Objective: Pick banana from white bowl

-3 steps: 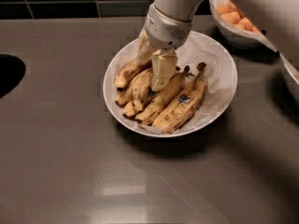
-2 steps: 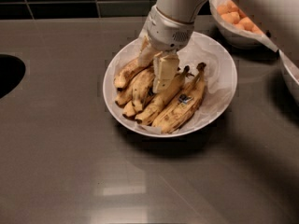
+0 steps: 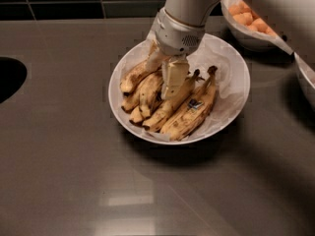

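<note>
White bowl (image 3: 230,98), paper-lined, on grey counter (image 3: 74,171); gripper (image 3: 161,81) down inside it, fingers (image 3: 174,75) apart, one touching slim banana (image 3: 165,111) lying mid-bowl beside blue-stickered banana (image 3: 193,113). Orange-fruit bowl (image 3: 246,19) behind.

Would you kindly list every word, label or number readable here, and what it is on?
Blue sticker on a fat banana in the white bowl: too blurred to read.
Gripper, inside that bowl: no readable marking.
No other text shows.
</note>
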Robot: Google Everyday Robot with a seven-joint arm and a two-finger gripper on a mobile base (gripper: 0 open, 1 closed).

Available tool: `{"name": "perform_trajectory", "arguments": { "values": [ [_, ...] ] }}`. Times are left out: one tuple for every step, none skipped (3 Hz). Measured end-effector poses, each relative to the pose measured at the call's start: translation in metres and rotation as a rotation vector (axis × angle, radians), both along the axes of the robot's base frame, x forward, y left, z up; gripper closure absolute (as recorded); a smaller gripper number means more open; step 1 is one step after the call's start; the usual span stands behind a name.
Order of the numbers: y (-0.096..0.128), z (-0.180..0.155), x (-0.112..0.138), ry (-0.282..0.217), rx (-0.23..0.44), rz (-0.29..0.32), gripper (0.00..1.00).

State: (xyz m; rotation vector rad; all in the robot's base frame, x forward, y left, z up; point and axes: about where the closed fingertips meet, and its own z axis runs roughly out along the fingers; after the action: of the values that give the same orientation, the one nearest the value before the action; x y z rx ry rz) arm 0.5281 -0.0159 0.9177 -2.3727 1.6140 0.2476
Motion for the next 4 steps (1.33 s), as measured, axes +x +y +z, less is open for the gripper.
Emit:
{"name": "perform_trajectory", "arguments": {
  "values": [
    [0.0026,-0.0022,0.0036,0.009,-0.005,0.007,0.50],
    [0.0049,-0.0037,0.0064,0.015,-0.008,0.012,0.46],
    [0.0051,-0.0052,0.0069,0.003,-0.001,0.021,0.46],
    [0.0050,-0.0020,0.0069,-0.045,0.001,0.040,0.46]
  ]
}}
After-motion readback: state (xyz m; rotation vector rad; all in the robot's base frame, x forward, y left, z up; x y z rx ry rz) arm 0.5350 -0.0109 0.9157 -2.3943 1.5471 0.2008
